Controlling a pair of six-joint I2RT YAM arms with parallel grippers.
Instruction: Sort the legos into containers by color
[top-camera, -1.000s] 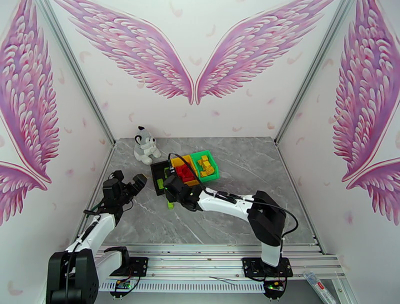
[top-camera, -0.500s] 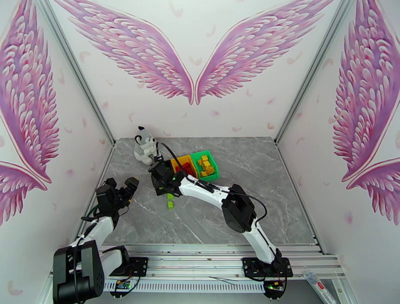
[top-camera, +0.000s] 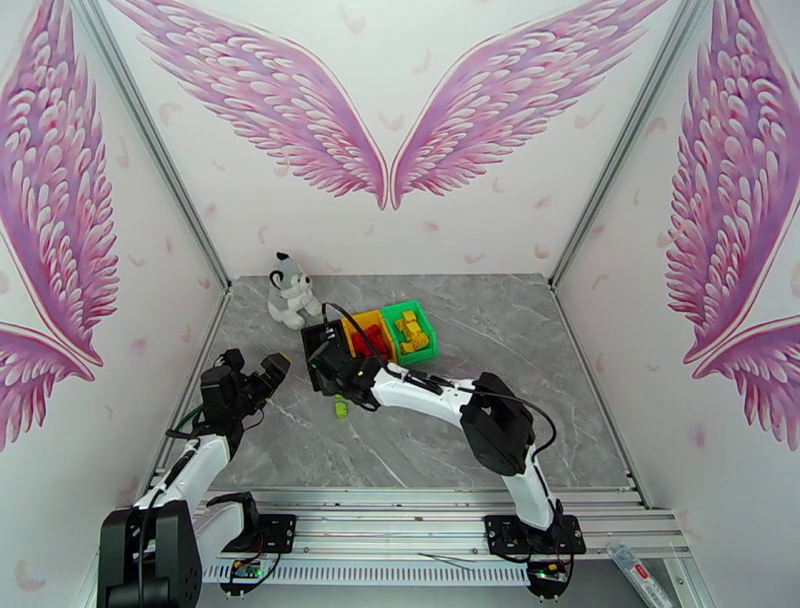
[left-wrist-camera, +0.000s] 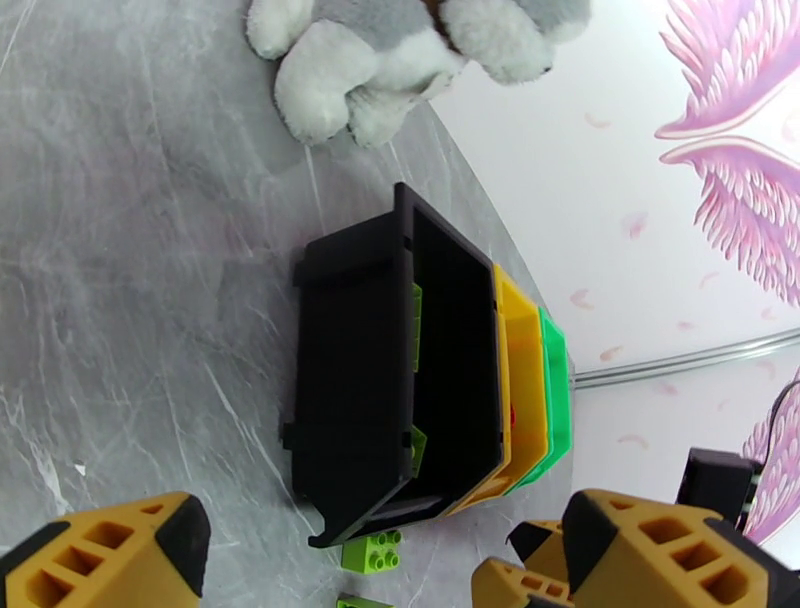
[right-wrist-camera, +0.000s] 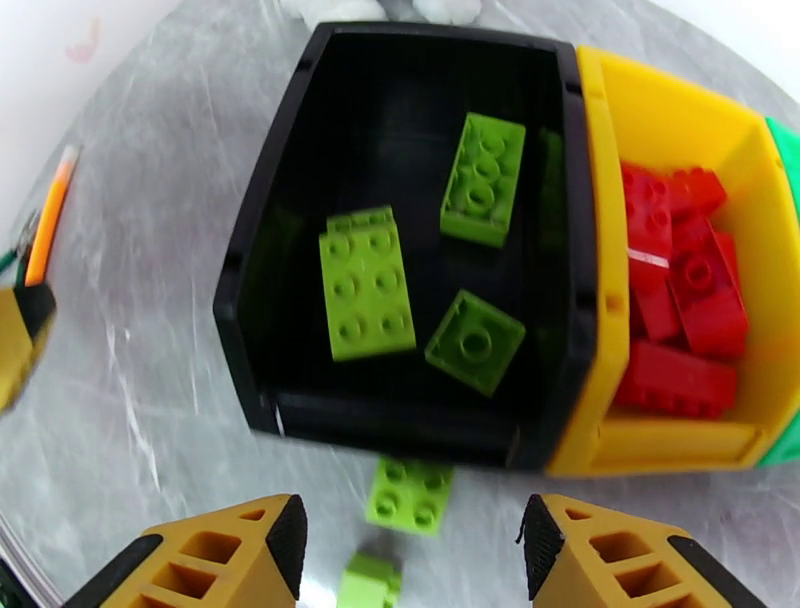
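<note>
Three open-top bins are recorded upright in one row, walls touching: black bin (right-wrist-camera: 250, 300), yellow bin (right-wrist-camera: 600, 200), green bin (top-camera: 405, 306), with the yellow one in the middle. Three lime-green bricks (right-wrist-camera: 365, 283) are seen inside the black bin, one studded face and two hollow undersides showing, lying apart from one another. Red bricks (right-wrist-camera: 685, 310) are heaped in the yellow bin. Yellow bricks (top-camera: 411, 331) are noted in the green bin. Two loose green bricks (right-wrist-camera: 408, 495) are found outside, just beside the black bin's short wall.

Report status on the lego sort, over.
Left gripper open, empty; right gripper open above black bin's near edge. Three green legos in black bin, two green legos loose on table before it. Plush toy far-left of black bin, not in the way.
</note>
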